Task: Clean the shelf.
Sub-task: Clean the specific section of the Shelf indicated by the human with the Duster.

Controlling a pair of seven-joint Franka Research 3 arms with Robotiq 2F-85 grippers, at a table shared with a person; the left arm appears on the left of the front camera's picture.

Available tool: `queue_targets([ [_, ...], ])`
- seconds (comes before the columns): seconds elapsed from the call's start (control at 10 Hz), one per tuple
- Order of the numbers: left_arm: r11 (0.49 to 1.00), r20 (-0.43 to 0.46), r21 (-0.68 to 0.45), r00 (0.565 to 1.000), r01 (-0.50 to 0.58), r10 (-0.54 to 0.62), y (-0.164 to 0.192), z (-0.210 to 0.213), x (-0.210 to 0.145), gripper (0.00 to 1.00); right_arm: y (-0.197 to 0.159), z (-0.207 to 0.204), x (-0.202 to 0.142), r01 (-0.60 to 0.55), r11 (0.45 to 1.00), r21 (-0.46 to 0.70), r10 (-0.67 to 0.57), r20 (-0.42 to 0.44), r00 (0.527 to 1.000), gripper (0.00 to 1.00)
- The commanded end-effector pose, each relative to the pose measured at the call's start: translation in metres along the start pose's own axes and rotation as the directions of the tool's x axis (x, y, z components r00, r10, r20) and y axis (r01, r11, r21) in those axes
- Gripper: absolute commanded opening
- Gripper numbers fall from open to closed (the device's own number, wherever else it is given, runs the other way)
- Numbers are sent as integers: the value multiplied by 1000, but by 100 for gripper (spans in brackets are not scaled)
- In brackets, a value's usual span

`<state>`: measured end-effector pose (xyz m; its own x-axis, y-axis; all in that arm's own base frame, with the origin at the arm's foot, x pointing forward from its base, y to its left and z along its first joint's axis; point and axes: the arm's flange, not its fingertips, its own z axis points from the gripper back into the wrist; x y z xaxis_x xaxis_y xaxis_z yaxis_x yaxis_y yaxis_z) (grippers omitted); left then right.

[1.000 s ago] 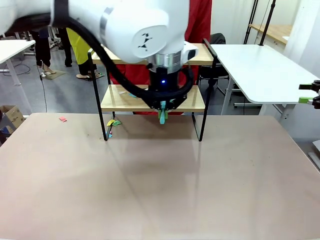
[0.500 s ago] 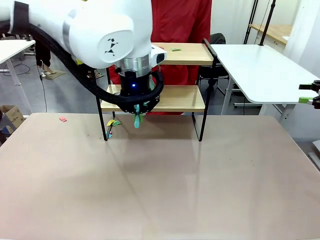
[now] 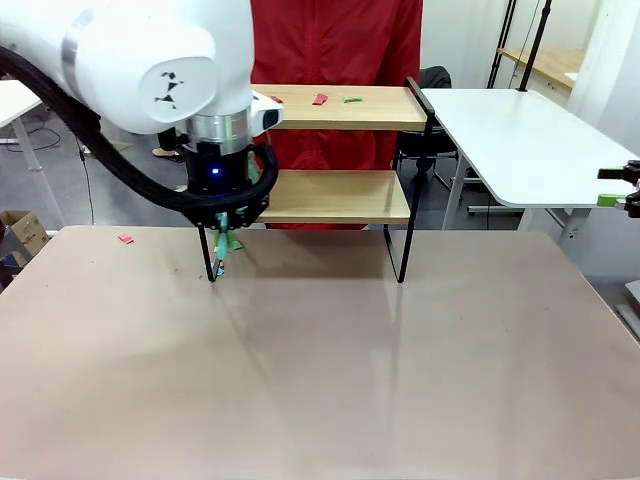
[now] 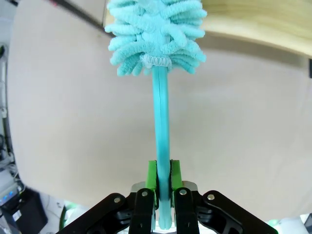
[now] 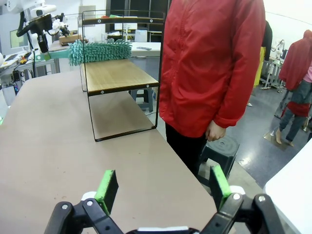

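Note:
The shelf [image 3: 335,196] stands at the far middle of the table, two wooden boards in a black frame. A red scrap [image 3: 319,99] and a green scrap [image 3: 350,99] lie on its top board. My left gripper [image 3: 224,232] hangs in front of the shelf's left leg, shut on the handle of a teal fluffy duster [image 4: 161,141]. Its head [image 4: 155,34] reaches the left end of the lower board [image 4: 263,24]; from the right wrist the duster head [image 5: 100,51] shows just above that board [image 5: 119,74]. My right gripper [image 5: 163,187] is open, off the table's right side [image 3: 604,187].
A person in a red jacket [image 5: 209,63] stands right behind the shelf. A pink scrap [image 3: 125,238] lies on the table at the far left. A white side table [image 3: 520,130] stands at the right. The near table surface [image 3: 330,370] is bare.
My left arm has swept leftward along the lower board, carrying the duster from the shelf's middle to its left end. The scraps on the top board have come into view.

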<state>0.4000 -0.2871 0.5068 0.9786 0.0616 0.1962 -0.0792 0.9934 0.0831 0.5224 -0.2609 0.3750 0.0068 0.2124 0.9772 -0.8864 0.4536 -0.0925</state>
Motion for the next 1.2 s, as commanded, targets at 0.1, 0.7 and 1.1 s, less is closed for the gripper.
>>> queue_targets([
  [0.1,995,17,95,1000,-24,23,39,3,-18,13,1,-1,3,-4,1000,2,4,-1,1000,100],
  [0.7,997,38,78,999,-25,22,37,8,-21,13,1,-1,3,-4,1000,2,4,-1,1000,100],
  [1.1,999,180,-26,983,27,-22,39,15,-29,13,1,-1,3,-4,1000,2,4,-1,1000,100],
])
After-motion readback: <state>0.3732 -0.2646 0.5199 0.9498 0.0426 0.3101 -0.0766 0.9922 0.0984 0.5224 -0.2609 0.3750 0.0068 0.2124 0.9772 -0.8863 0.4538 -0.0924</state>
